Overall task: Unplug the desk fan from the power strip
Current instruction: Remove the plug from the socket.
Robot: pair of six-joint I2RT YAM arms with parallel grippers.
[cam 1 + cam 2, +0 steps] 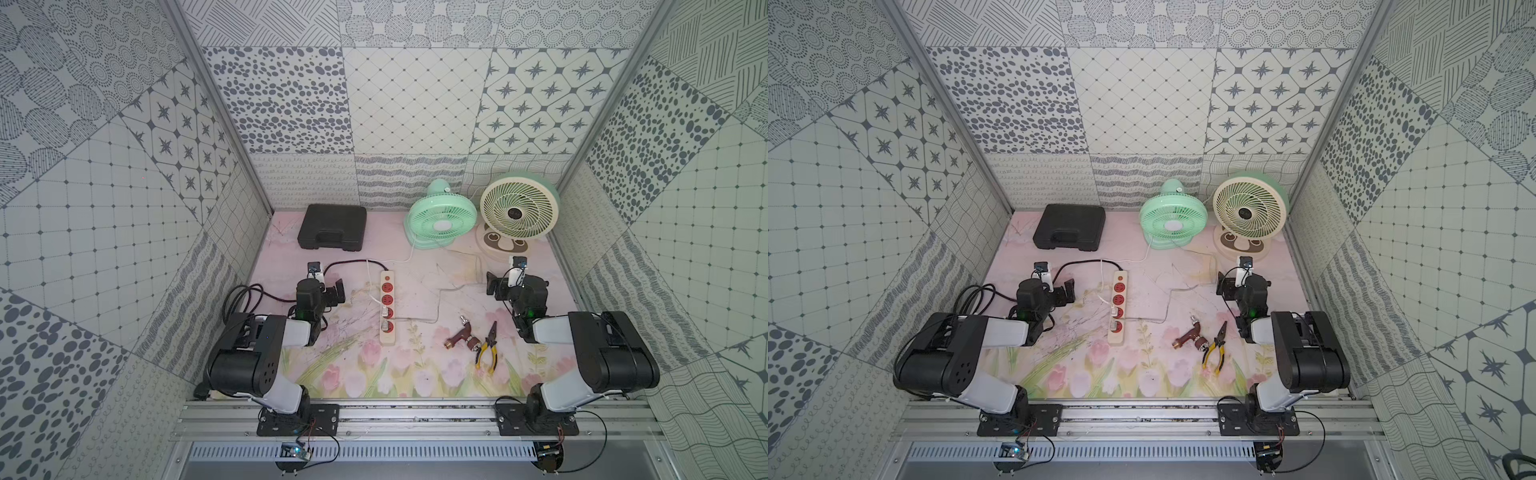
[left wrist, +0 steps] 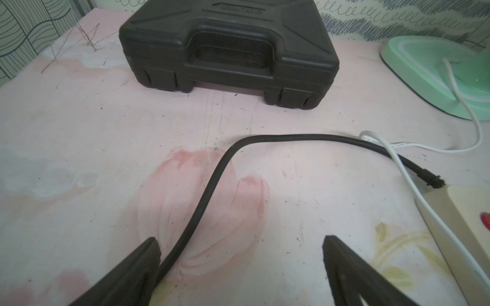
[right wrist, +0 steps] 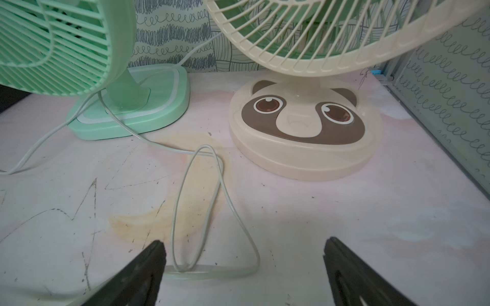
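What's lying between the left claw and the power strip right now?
A thin white cord, running alongside the power strip, and the strip's thick black cord, curving to its end; otherwise bare mat. They show in both top views and the left wrist view. The left claw is open.

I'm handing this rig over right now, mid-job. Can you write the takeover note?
Left claw: open, empty, beside the power strip, whose black cord passes by one finger.
Right claw: open, empty, facing the green fan and the cream fan.
Done: nothing; two white plugs look still seated in the strip's near sockets.
Left: trace which cord is the target fan's, grip that plug, pull it out.
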